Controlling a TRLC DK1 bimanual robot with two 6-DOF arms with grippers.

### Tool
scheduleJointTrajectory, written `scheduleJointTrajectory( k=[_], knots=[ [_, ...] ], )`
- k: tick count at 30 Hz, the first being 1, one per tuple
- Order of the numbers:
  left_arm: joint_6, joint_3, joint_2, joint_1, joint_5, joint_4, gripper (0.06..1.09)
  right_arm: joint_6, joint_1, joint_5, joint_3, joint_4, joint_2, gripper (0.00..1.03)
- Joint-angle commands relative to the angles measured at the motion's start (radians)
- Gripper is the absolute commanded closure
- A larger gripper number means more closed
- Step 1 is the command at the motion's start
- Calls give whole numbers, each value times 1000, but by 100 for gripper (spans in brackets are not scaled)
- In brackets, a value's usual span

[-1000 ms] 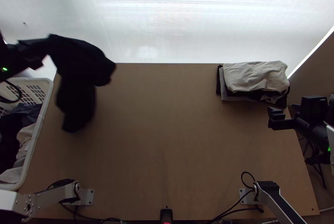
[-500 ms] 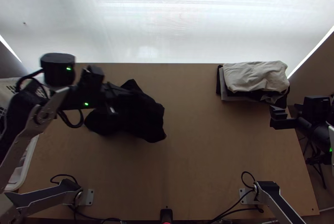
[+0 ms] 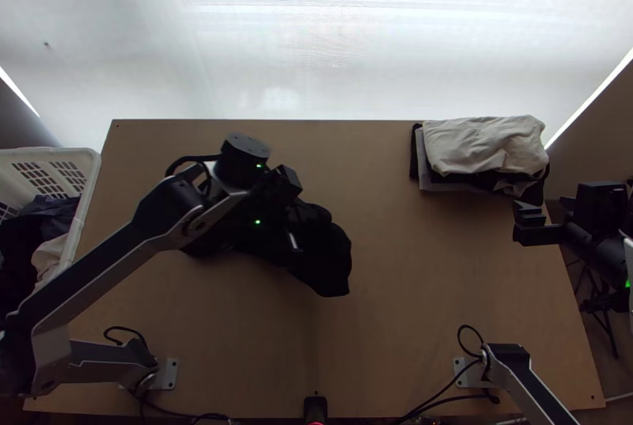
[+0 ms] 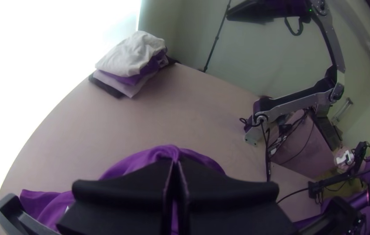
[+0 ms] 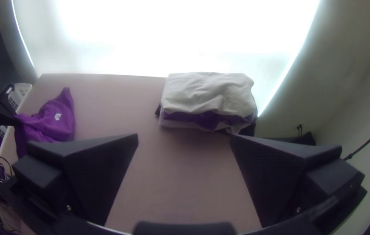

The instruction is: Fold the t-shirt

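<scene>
So my left gripper [image 3: 297,225] is pinched together on the t-shirt [image 3: 326,259], with a bit of cloth caught between the fingertips in my left wrist view. The shirt is bunched in loose folds, left of the middle of the bench [image 3: 396,290], and part of it sits under my own wrist in the top view. A small white mark shows on it in my right wrist view.

Pose-wise, my left arm bends out at the near left corner, then the forearm runs diagonally up and inward across the bench, with the gripper aimed toward the right side. My right arm swings out past the right edge, and its gripper [image 3: 524,224] points back inward, tips just inside that edge. That one's wide open with nothing in it. It's well above the bench.

As for edges: the shirt is well inside all four. The far edge runs along the bright white sheet [image 3: 316,53], the basket [image 3: 89,187] with clothes in it butts up by the left edge, and both arm bases sit near the close edge. The folded pile [image 3: 483,144] is tucked by the far right corner, pale piece on top, right gripper just on its near side. Sideways I've got a big stretch of wood between shirt and pile, plus decent room toward the near edge.
</scene>
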Motion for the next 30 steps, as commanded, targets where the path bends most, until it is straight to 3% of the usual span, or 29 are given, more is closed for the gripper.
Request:
scheduleJointTrajectory(
  k=[1,19,30],
  knots=[
    [6,13,112,-72,-22,38,105,-12,-4,1,-1,-8,2,4],
    [-23,173,360,-328,-11,98,105,-47,-62,2,-35,-10,2,4],
    [-62,283,452,-326,-2,132,105,-44,-79,1,-72,4,-1,4]
  ],
)
